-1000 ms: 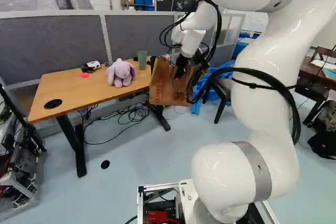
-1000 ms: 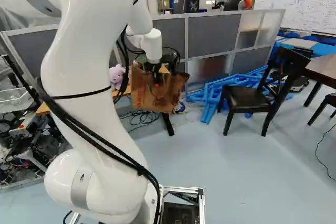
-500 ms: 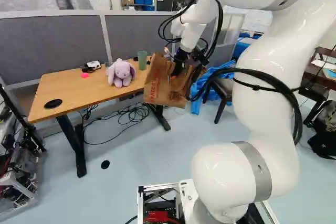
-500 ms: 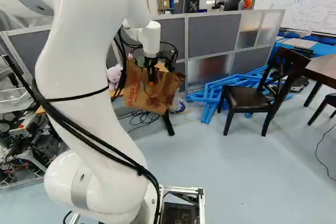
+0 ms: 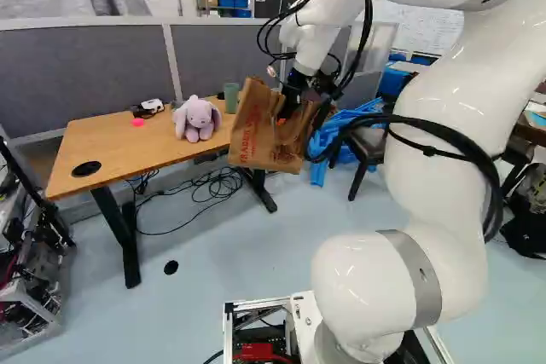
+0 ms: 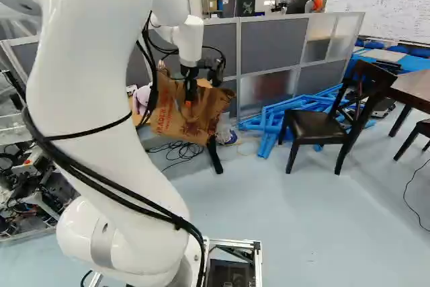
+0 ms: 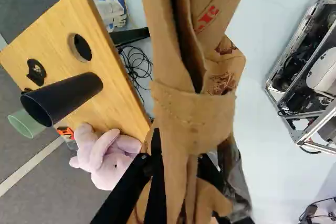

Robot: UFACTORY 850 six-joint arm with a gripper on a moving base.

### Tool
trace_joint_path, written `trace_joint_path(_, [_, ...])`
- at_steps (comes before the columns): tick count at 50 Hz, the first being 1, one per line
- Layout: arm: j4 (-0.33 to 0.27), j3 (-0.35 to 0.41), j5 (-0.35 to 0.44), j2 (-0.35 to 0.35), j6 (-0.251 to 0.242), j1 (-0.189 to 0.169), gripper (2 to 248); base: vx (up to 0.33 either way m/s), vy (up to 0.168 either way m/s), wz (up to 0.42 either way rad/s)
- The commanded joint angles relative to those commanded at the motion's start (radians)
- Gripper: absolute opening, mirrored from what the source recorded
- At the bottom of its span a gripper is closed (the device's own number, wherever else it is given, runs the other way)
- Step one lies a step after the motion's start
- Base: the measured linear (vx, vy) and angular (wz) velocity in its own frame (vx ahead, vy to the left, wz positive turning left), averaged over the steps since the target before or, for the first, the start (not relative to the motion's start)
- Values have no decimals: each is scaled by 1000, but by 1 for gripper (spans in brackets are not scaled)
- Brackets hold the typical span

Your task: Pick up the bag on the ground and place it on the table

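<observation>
Brown paper, the grocery bag (image 5: pixel 249 130) hangs tilted from the fingers (image 7: pixel 156 182), which are closed on its folded top. It is just beside the wooden worktop (image 5: pixel 115 142), off the right end in the left base view; its base looks lower than the surface, so the carry likely needs lift, then a leftward swing.

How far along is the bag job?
Done: brown bag with red lettering is off the floor, gripped by the black end effector.
In hand: it hangs by the light wood table's right end (left base view), its bottom below the tabletop.
Left: likely raise, move over, set down, release.
</observation>
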Motion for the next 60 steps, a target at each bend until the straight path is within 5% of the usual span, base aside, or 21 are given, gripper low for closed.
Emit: trace_joint_path(60, [0, 4, 0, 116, 0, 0, 21, 0, 0, 0])
